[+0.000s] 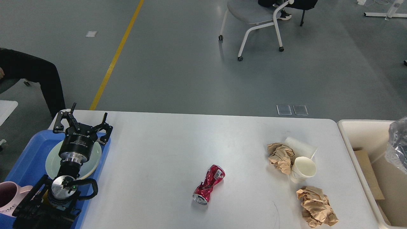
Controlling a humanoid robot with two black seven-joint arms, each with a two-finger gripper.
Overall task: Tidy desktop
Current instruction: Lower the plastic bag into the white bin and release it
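The white desktop [178, 149] fills the lower view. On it lie a crushed red can [208, 184], two crumpled brown paper balls [279, 157] [315, 206], a white paper cup [302, 169] and a second cup on its side [299, 145]. My left gripper [82, 121] is open and empty above the pale plate [52, 163] in the blue tray [27, 160]. My right gripper is out of view past the right edge. A crumpled clear plastic bag [398, 144] hangs over the beige bin [349, 133] at the right edge.
A pink mug [9, 197] stands in the tray at the lower left. Cardboard [368, 173] lies inside the bin. A chair [254, 19] stands on the floor beyond the table, and a person's dark-clothed leg [35, 76] shows at the far left.
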